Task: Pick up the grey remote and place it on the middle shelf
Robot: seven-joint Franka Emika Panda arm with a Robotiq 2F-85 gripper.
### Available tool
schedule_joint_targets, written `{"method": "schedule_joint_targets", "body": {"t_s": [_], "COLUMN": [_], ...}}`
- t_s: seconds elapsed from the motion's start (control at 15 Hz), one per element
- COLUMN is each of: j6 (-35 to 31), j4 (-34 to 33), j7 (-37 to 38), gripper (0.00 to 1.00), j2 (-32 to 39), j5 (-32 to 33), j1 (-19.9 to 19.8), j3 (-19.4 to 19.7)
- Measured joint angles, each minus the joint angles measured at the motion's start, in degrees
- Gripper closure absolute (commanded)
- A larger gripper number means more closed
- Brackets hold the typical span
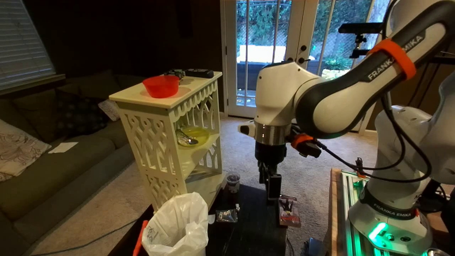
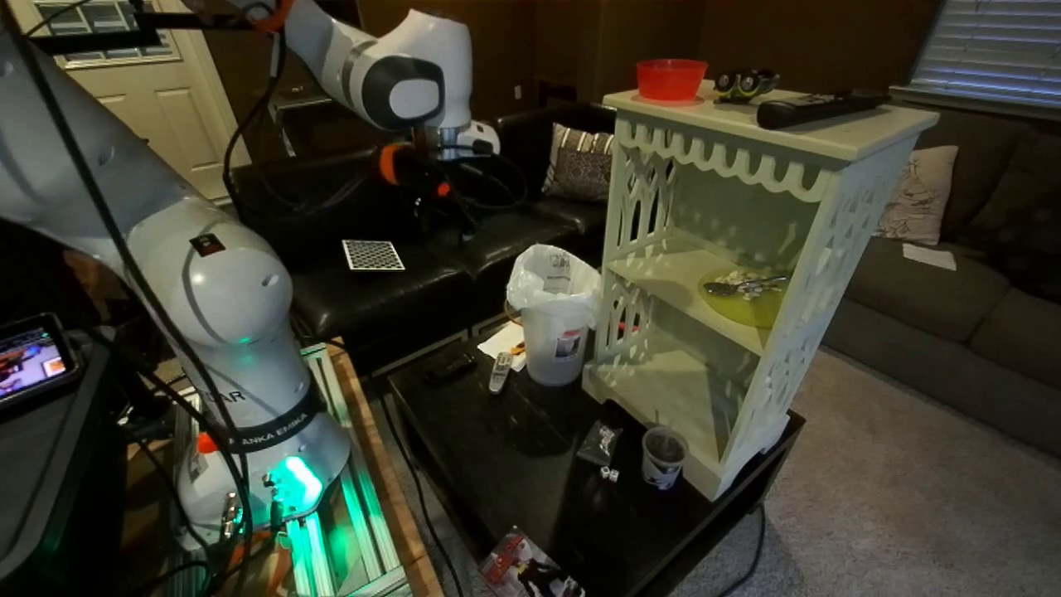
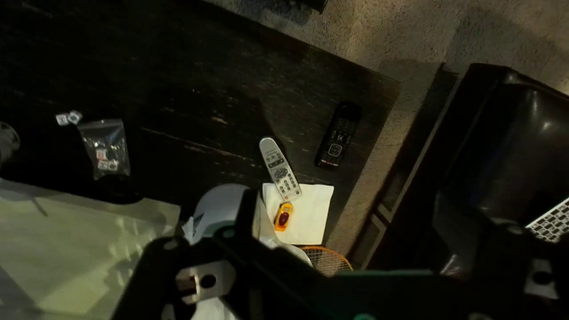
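Note:
The grey remote (image 3: 280,169) lies on the dark table in the wrist view, one end on a white paper. It also shows in an exterior view (image 2: 500,373), left of the bin. I cannot make it out in the exterior view with the bin in front. My gripper (image 3: 346,222) is open with nothing seen between its fingers; it points down, above the table (image 1: 273,195). The remote is beyond the left finger in the wrist view. The middle shelf (image 2: 659,269) of the cream-white unit shows in both exterior views (image 1: 192,156), with a yellow-green plate on it.
A bagged white bin (image 2: 557,340) stands between remote and shelf unit. A black remote (image 3: 340,135), a yellow-orange item (image 3: 283,217), a racket (image 3: 327,259) and a bag of dice (image 3: 106,149) lie nearby. A cup (image 2: 663,458) stands before the unit. A red bowl (image 1: 161,87) tops it.

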State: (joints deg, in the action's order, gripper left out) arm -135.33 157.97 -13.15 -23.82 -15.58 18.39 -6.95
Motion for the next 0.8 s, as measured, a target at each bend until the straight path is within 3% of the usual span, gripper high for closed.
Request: {"method": "schedule_joint_targets", "body": {"t_s": [0.27,0.47,0.6,0.8], "j6": [-18.24,-29.49,-29.79,-29.44], "j4": [1.03,0.51,-1.96,-4.22], "j7": [-15.45,-28.27,-35.37,-37.12], "gripper": [0.0,0.0,0.0,0.0], "j2": [13.71,24.59,29.78,32.14], "j5": [-2.14,-10.13,-17.7,-19.27], "j1": [3.17,8.08,9.79,9.77], "j3": [1.88,2.75,0.44,-0.6]}}
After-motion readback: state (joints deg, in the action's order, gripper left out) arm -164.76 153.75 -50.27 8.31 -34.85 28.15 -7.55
